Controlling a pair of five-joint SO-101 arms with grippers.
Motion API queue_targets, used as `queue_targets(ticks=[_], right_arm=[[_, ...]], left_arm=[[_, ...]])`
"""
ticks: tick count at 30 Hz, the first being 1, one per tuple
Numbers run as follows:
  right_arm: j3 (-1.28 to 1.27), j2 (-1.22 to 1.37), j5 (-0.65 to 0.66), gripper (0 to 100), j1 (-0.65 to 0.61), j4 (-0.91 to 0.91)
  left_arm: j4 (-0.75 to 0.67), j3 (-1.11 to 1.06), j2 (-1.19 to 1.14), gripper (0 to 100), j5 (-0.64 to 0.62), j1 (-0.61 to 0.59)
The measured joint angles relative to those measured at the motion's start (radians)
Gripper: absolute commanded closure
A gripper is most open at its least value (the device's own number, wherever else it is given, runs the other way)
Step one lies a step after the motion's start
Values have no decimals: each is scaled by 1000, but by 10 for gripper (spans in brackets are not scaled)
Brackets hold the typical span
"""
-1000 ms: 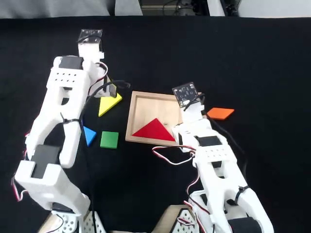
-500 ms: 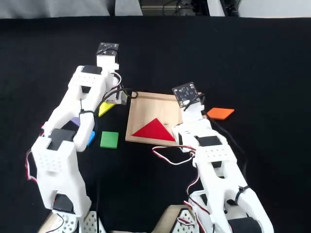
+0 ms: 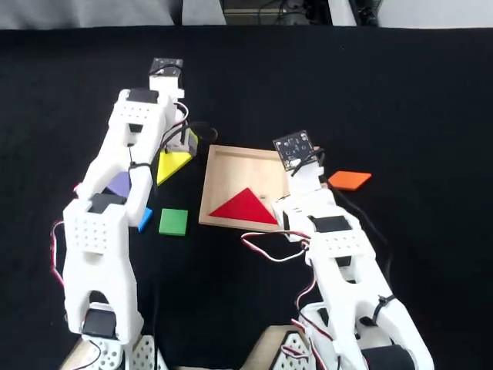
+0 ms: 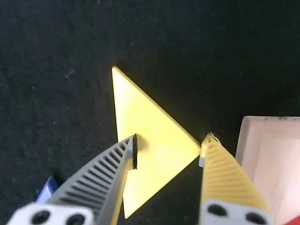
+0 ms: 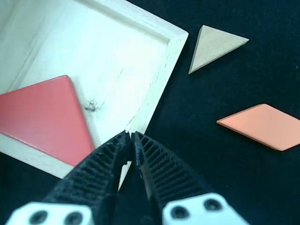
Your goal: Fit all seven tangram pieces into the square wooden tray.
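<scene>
Triangle (image 4: 150, 131): yellow, flat, just outside tray (image 4: 267, 145).
Left gripper (image 4: 169, 147): spread wide, empty, straddling it; long edge at 1 finger, opposite corner at other.
Right gripper (image 5: 132, 140): closed, empty, at tray rim.

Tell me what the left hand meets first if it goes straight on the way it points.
The left hand would meet the yellow triangle first: it lies right ahead between the open fingers. Depth is unclear, so contact may be near.
</scene>
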State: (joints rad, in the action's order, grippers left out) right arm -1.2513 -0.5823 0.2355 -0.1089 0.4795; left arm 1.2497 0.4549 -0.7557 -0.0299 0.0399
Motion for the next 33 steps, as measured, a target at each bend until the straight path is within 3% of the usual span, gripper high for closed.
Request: queue_targets(ticks=[7,16,21,27,33], right_arm=[[0,0,0,986,-5,0],[-17,0,66,986,-46,0],[-17,0,66,986,-46,0],[-17,0,66,986,-46,0],[-17,0,66,986,-46,0]], left_arm=[[137,143,-84,689,57,-14],[221,219,-153,691,55,-31],[229,269,-187,742,55,-49],[276,321,-195,883,55,-49],[446,482,-206,951,55,-54]])
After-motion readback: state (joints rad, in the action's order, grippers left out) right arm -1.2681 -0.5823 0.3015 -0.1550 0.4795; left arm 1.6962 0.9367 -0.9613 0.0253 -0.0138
